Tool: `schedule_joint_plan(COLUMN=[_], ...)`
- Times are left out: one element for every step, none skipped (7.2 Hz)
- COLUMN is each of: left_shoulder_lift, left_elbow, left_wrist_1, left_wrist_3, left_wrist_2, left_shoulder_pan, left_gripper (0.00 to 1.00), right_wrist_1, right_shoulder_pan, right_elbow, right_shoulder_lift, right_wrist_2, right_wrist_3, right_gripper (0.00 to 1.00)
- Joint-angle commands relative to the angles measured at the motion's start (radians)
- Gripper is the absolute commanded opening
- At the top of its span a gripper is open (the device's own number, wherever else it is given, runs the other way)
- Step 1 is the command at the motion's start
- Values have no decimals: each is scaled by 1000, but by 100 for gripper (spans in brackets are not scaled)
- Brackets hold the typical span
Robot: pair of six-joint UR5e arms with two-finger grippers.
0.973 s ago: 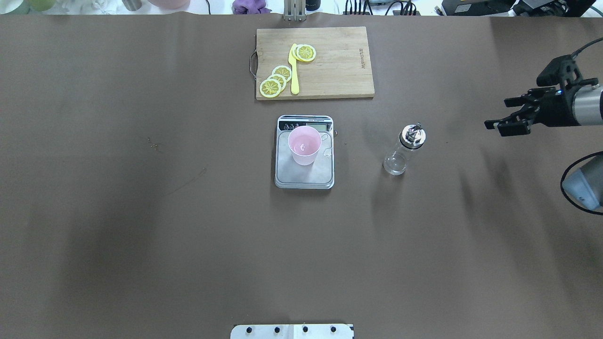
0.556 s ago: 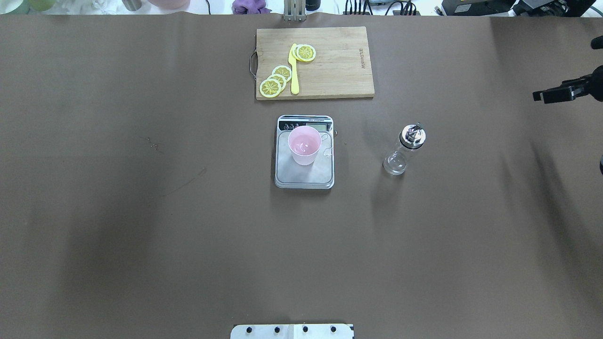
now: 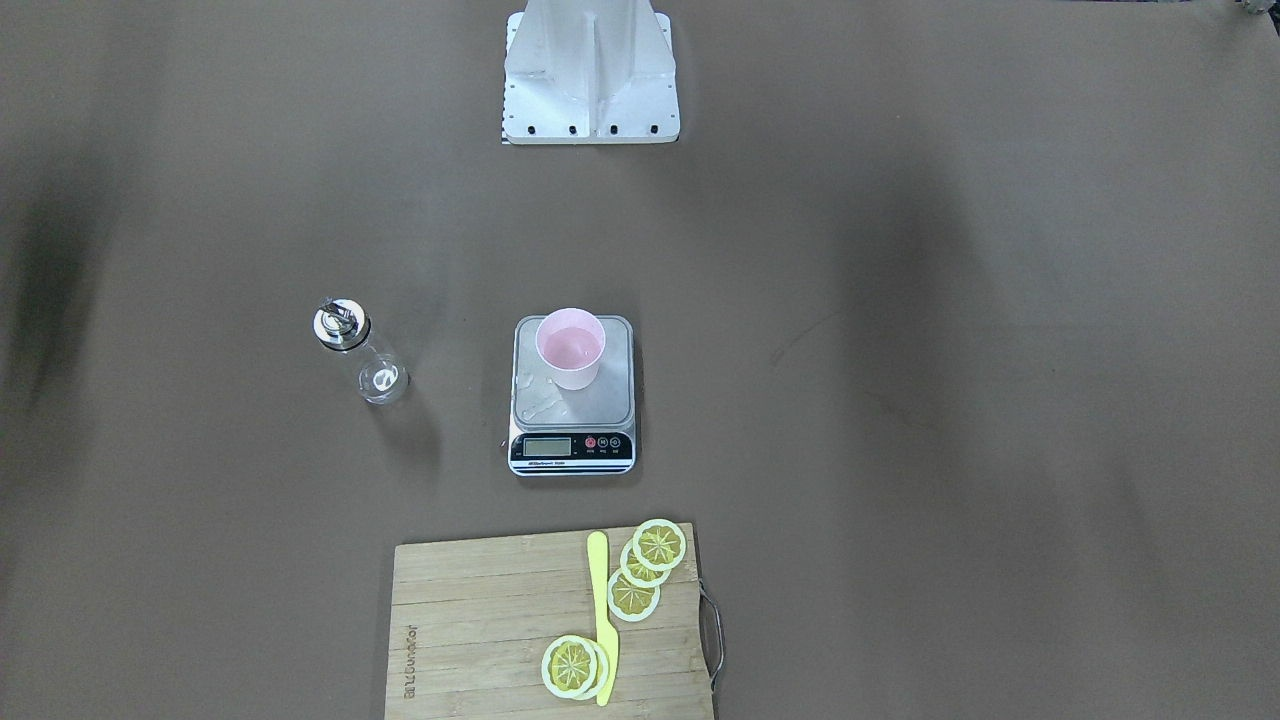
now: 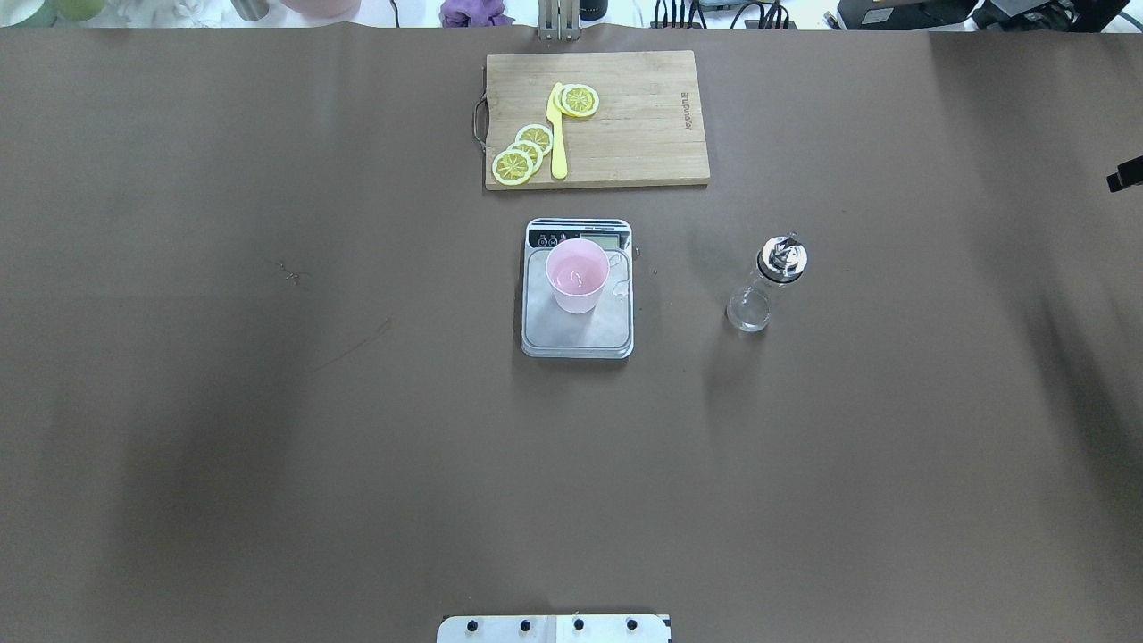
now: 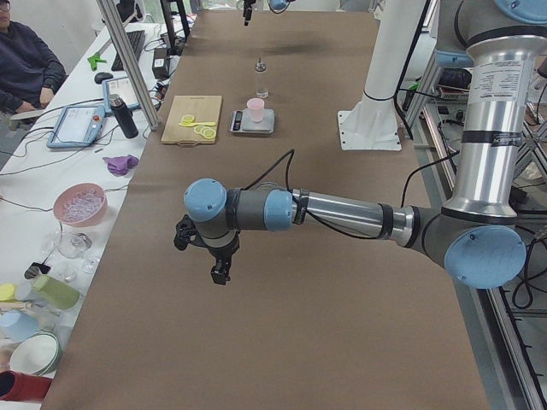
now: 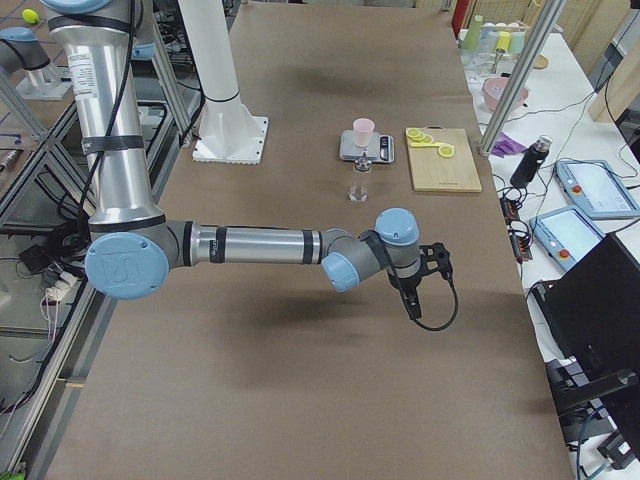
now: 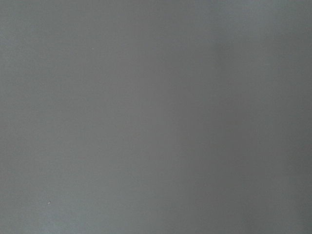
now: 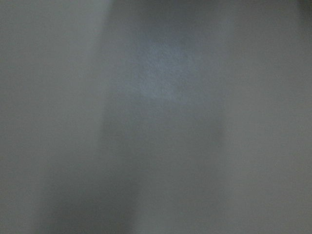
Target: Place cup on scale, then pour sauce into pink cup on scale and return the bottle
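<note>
The pale pink cup stands upright on the steel platform of the scale at mid table; it also shows in the front view. The clear glass bottle with its metal pourer cap stands upright on the table to the scale's right, apart from both grippers. Only a black tip of my right gripper shows at the overhead view's right edge; I cannot tell if it is open. My left gripper hangs above the table far from the scale; I cannot tell its state. Both wrist views show only blurred table.
A wooden cutting board with lemon slices and a yellow knife lies behind the scale. The white robot base stands at the table's near edge. A side bench holds bowls, cups and tablets; a person sits beside it.
My right gripper has moved right and away from the bottle, almost out of the overhead view. The cup, scale and bottle have not moved.
</note>
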Motion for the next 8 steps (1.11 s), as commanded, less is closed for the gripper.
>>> schedule_joint_plan(left_shoulder_lift=[-1, 1, 2, 1, -4, -5, -2, -5], left_elbow=[11, 14, 16, 13, 22, 22, 27, 28], left_wrist_1=[11, 15, 15, 15, 13, 12, 5, 4], left_wrist_3=[-11, -11, -11, -13, -11, -10, -7, -7], left_wrist_2=[11, 9, 9, 3, 9, 11, 40, 82], left_shoulder_pan=[1, 2, 2, 2, 2, 2, 2, 2], left_gripper=[98, 98, 98, 98, 98, 98, 98, 98], right_wrist_1=[-252, -312, -412, -548, -604, -602, -594, -592], right_shoulder_pan=[73, 100, 114, 115, 120, 120, 120, 118], right_elbow=[5, 22, 55, 86, 106, 97, 99, 112], right_shoulder_lift=[2, -3, 8, 29, 16, 5, -7, -12], right_wrist_2=[-12, -9, 5, 30, 60, 60, 62, 54], right_wrist_3=[-134, -192, -194, -193, -193, -179, -179, -183], right_gripper=[100, 100, 100, 100, 100, 100, 100, 100])
